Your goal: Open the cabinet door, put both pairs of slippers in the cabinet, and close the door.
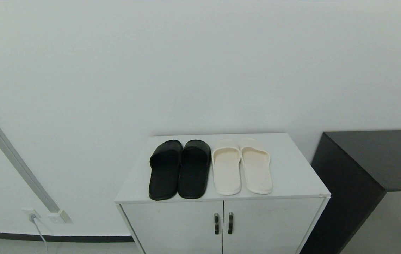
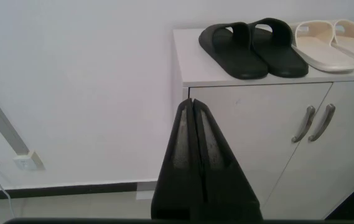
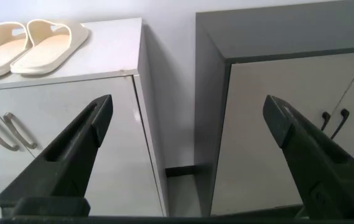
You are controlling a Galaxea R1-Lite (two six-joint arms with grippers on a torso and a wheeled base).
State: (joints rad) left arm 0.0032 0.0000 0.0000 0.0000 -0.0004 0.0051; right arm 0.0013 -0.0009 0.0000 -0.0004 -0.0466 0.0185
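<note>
Atop closed cabinet (image 1: 292, 176): black slippers (image 1: 179, 169) beside white slippers (image 1: 241, 166).

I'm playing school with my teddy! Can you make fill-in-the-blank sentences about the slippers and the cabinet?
1. The black slippers lie on the robot's ____ side of the white slippers.
2. Both pairs rest on ____ of the cabinet.
3. The cabinet doors are ____.
4. The left gripper has its fingers shut; the right gripper has them ____.
Missing words: left, top, closed, open.
</note>
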